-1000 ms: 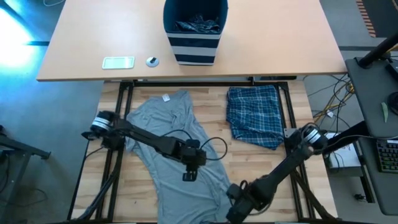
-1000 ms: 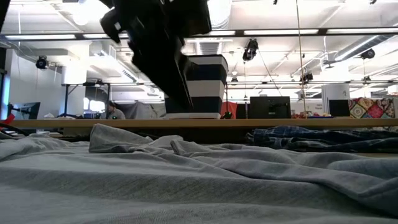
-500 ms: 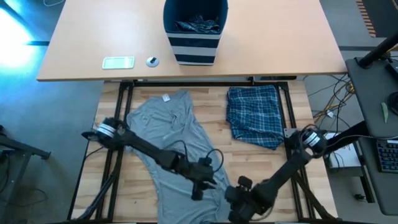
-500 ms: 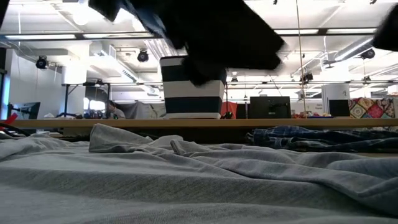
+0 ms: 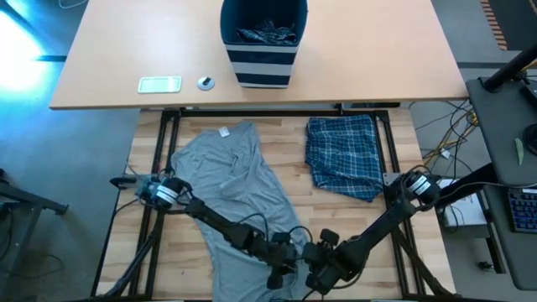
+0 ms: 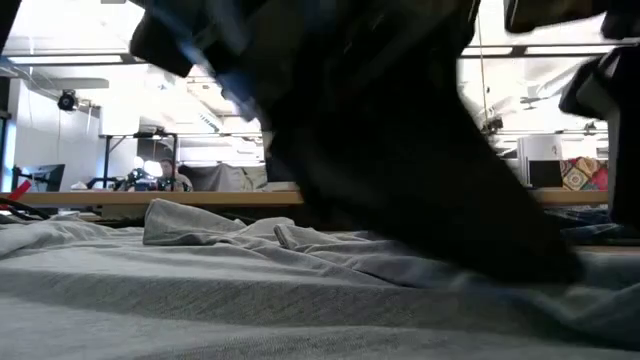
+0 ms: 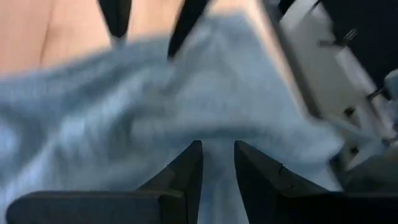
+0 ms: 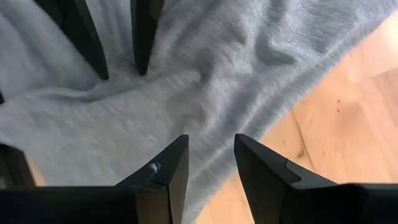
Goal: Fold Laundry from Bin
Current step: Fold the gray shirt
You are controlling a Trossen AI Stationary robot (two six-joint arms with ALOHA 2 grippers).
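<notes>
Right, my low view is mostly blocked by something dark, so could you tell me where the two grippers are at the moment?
Observer: The high view shows the left gripper and the right gripper close together at the near hem of the grey T-shirt.
Operator: Thank you. Are the right one's jaws closed on the cloth?
Observer: No, the right wrist view shows its jaws standing apart over the shirt's edge.
Operator: And is anything else laid out beside the shirt?
Observer: Yes, a blue plaid garment lies to the shirt's right, apart from it.
Operator: Where is the bin?
Observer: The bin stands on the far table, with dark cloth inside.
</notes>
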